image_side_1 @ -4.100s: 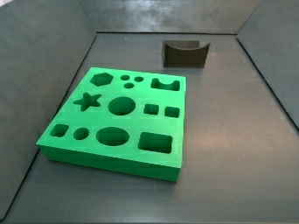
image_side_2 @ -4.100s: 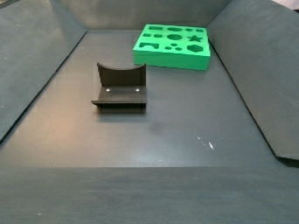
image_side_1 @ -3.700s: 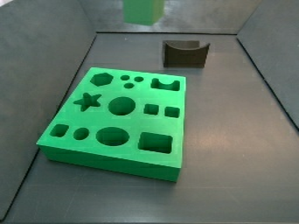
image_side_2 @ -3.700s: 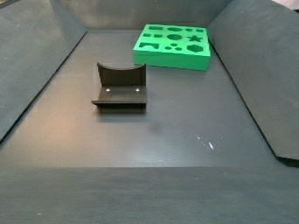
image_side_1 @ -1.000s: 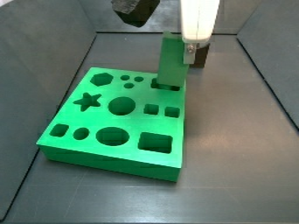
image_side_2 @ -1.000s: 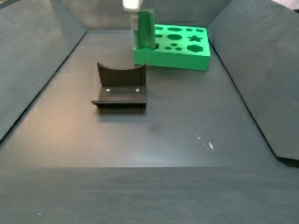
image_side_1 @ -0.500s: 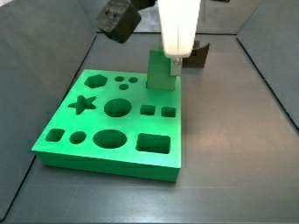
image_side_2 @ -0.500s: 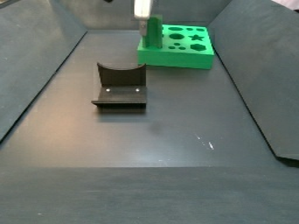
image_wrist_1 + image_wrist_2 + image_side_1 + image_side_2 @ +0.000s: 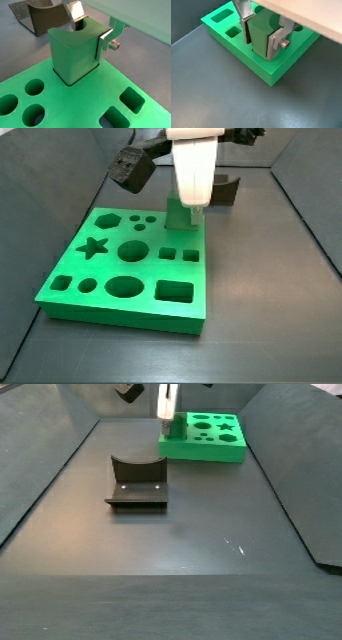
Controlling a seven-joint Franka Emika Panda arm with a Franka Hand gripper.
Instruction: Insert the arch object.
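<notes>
The arch object [image 9: 72, 57] is a tall green block with a semicircular notch in its upper end; no dark block of that shape shows. My gripper [image 9: 90, 36] is shut on it, with silver fingers [image 9: 105, 44] on two opposite sides. The block stands upright with its lower end in the arch-shaped cutout at a far corner of the green board [image 9: 80, 102]. Both wrist views show this; the block [image 9: 263, 37], gripper [image 9: 260, 44] and board [image 9: 271, 70] appear there too. In a side view the gripper [image 9: 183, 218] stands over the board [image 9: 80, 278].
The dark fixture [image 9: 136, 484] stands on the grey floor, apart from the board [image 9: 214, 446], and shows behind the gripper in a side view [image 9: 222, 190]. The board has several other cutouts, among them a star [image 9: 91, 248] and circles. Grey walls surround the floor.
My gripper has come down with the green block, whose lower end now sits in the arch cutout. The board has shifted slightly on the floor.
</notes>
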